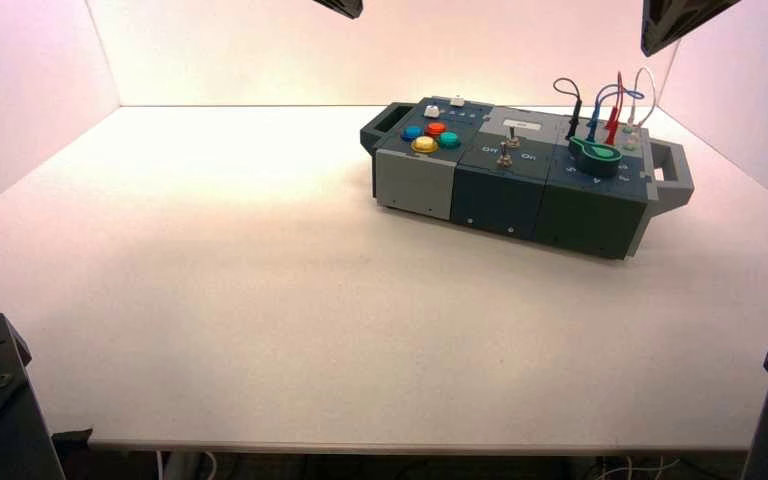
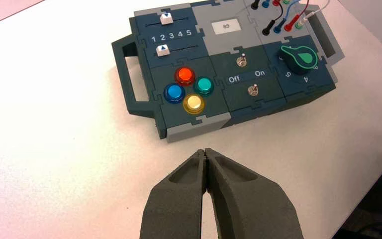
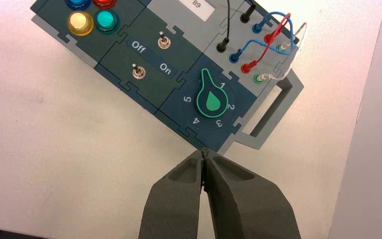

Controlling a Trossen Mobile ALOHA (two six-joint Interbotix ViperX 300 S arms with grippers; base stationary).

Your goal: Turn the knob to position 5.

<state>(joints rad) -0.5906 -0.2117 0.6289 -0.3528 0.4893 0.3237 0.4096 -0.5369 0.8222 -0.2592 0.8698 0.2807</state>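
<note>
The knob [image 3: 212,101] is green and teardrop-shaped, on the dark teal panel at the right end of the box [image 1: 500,195], beside the wires. Its pointed tip lies in the unmarked gap between the numerals 5 [image 3: 187,99] and 1. The knob also shows in the high view [image 1: 596,152] and the left wrist view [image 2: 298,56]. My right gripper [image 3: 205,152] is shut and empty, above the table just off the box's front edge near the knob. My left gripper [image 2: 206,151] is shut and empty, above the table in front of the box's button end.
Two metal toggle switches [image 3: 163,41] flank the Off/On lettering. Four coloured push buttons [image 2: 185,75] and two sliders [image 2: 166,19] sit at the box's left end. Looping wires [image 3: 271,30] stand behind the knob. Handles [image 3: 273,112] stick out at both ends. White walls enclose the table.
</note>
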